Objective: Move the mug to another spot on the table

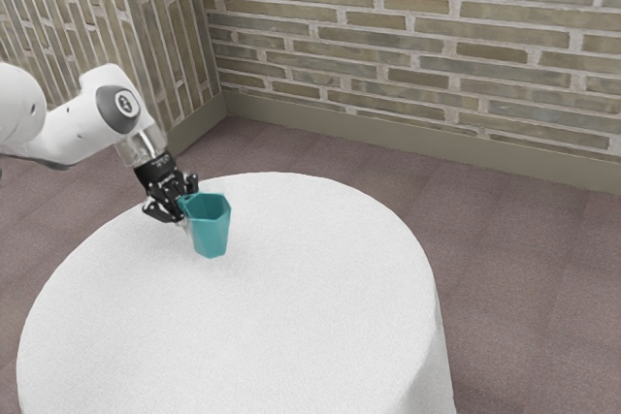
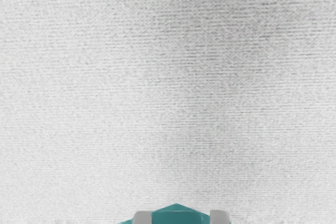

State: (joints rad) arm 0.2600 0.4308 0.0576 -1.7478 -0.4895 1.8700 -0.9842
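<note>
- The mug [image 1: 210,225] sits on the exterior view's left part of the round white table [image 1: 320,327], near the far edge. It's teal, faceted, tapers toward the base and leans slightly. I can't tell whether the base touches the cloth.
- The gripper [image 1: 179,208] is at the mug's rim, on the side facing the arm. In the wrist view both grey fingertips [image 2: 143,217] flank a teal part of the mug [image 2: 176,212] and look pressed against it, so I read the jaws as clamped on the mug.
- I can't tell if that part is the wall or a handle.
- Handling, my judgement: it's rigid, light and looks empty, so weight won't trouble you. Smooth glazed-looking facets mean slip is the main risk.
- A grip high up on one side leaves the body hanging off-centre, so expect it to pivot in the pads.
- You want pads flat on opposing facets, not on an edge.
- Move it low and slow, and set it down base-flat. The narrow base tips easily.
</note>
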